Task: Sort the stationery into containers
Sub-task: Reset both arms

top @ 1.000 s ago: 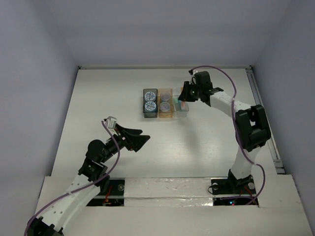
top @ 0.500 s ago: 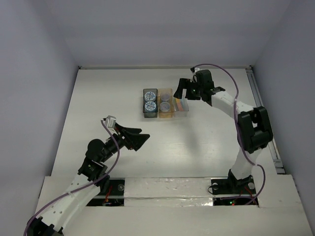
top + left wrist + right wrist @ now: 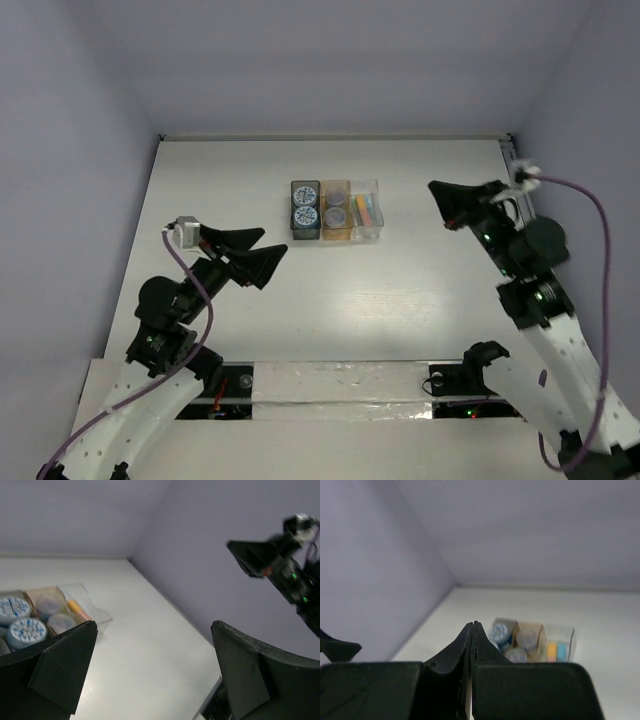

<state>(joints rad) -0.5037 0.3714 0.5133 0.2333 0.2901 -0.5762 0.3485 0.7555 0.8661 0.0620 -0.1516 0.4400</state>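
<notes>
As far as I can judge, the sorting is done or very nearly so. Every piece of stationery I can see sits inside the containers (image 3: 337, 182), and no stick or disc shows loose on the table (image 3: 400, 300). Two patterned discs (image 3: 305, 197) fill the dark grey box (image 3: 294, 206), and more discs lie in the tan-orange box (image 3: 325, 212). The coloured sticks (image 3: 367, 208) lie side by side in the clear box (image 3: 379, 212). What is left, I think, is only to check that nothing hides outside these views.

My left tool (image 3: 275, 240) hangs above the table with its fingers wide apart and nothing between them. The row of boxes lies beyond its fingertips, farther out and well apart from them. My right tool (image 3: 438, 192) is raised, its fingers pressed together on nothing. The row lies off to its left and below its tip, also well apart. So the boxes stand between my two tools, and neither tool touches them.
</notes>
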